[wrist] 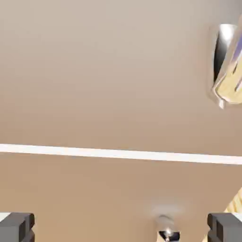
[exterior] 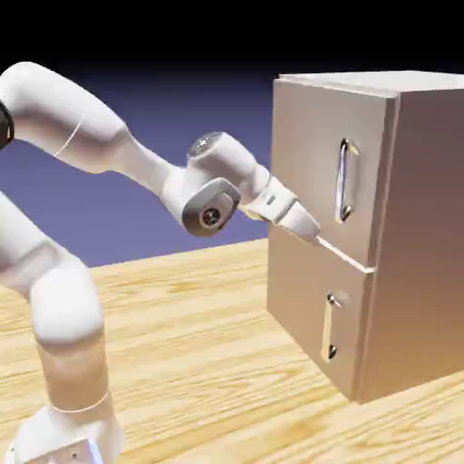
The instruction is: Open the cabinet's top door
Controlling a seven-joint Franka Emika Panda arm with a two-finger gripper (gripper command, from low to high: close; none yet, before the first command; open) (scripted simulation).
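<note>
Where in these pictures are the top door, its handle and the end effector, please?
top door (exterior: 313, 154), exterior view, bare panel left of the handle.
handle (exterior: 345, 179), exterior view, middle of the silvery bar.
end effector (wrist: 121, 229), hand view, midway between the grey fingertips, which stand wide apart.

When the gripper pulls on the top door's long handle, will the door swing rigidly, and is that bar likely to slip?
The top door looks like a flat rigid panel, so it should probably swing as one piece rather than flex. Its handle is glossy metal, so the open gripper, now near the seam, may slide on it. The cabinet looks bulky and probably won't tip.
</note>
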